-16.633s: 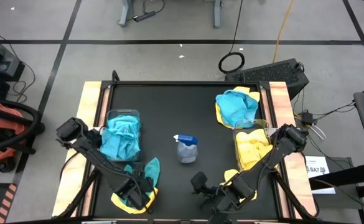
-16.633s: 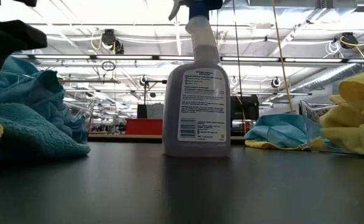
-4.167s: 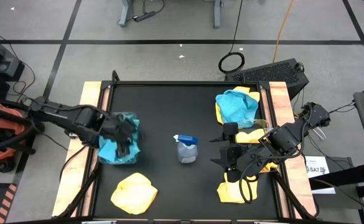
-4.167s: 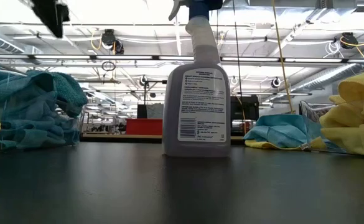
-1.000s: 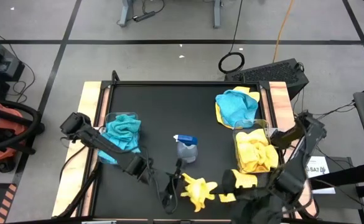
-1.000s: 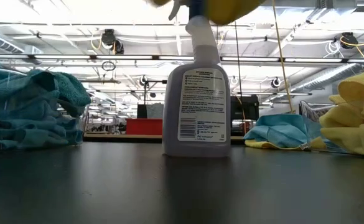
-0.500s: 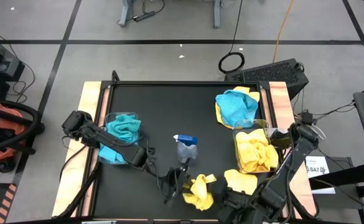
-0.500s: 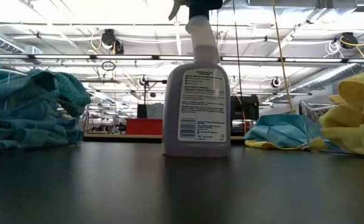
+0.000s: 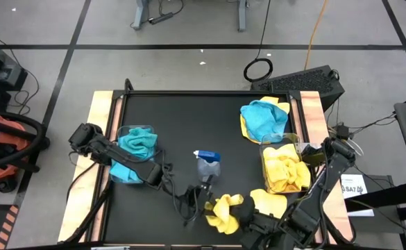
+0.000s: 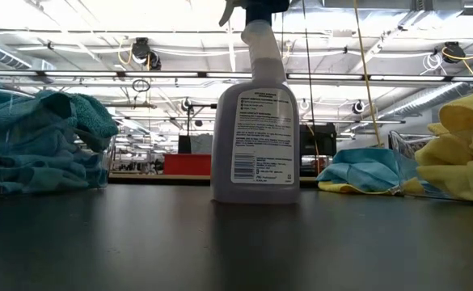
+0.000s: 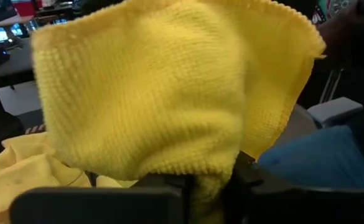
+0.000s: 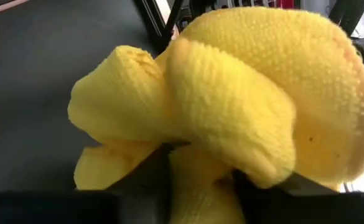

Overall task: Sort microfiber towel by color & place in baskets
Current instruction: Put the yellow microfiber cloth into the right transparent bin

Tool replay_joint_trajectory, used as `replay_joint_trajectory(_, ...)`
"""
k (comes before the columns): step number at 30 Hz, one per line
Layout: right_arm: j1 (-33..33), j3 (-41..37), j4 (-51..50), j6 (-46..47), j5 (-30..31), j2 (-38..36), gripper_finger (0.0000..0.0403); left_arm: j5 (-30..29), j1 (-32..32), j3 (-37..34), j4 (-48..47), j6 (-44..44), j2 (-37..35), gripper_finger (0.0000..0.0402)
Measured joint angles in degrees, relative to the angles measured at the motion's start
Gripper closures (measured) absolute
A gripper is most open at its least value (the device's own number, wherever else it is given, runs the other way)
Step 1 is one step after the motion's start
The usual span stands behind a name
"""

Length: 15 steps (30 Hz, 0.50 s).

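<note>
Yellow towel (image 9: 223, 210) hangs bunched between both hands near the desk's (image 9: 182, 118) front edge, just in front of the spray bottle (image 9: 207, 166). The left hand (image 9: 201, 201) is clamped near its middle and the right hand (image 9: 248, 221) is closing at almost the same spot. The crumpled towel's long axis cannot be told. More yellow towels fill the right basket (image 9: 284, 167), teal ones the left basket (image 9: 134, 154).

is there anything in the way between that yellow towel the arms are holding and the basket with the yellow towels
Nothing visible blocks it. The yellow towel hangs between both grippers near the table's front edge; the yellow basket is to its right. Another loose yellow towel lies between them, low on the table.
</note>
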Motion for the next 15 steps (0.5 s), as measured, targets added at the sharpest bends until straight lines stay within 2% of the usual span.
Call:
replay_joint_trajectory(4, 0.07, 0.02, -0.10, -0.57, 0.30, 0.00, 0.0323, -1.54, -0.07, 0.00, 0.12, 0.10, 0.00, 0.0319)
replay_joint_trajectory(8, 0.27, 0.00, -0.99, -0.62, 0.70, -0.04, 0.0372, -2.20, -0.07, 0.00, -0.57, 0.12, 0.00, 0.0271)
replay_joint_trajectory(11, 0.92, 0.00, -1.46, -0.73, 1.12, -0.04, 0.0393, -2.40, -0.07, 0.00, -0.86, 0.12, 0.00, 0.0231)
replay_joint_trajectory(15, 1.72, 0.00, -3.38, 0.21, 3.56, -0.04, 0.0399, -3.01, 0.00, 0.00, -0.77, 0.14, -0.02, 0.0191)
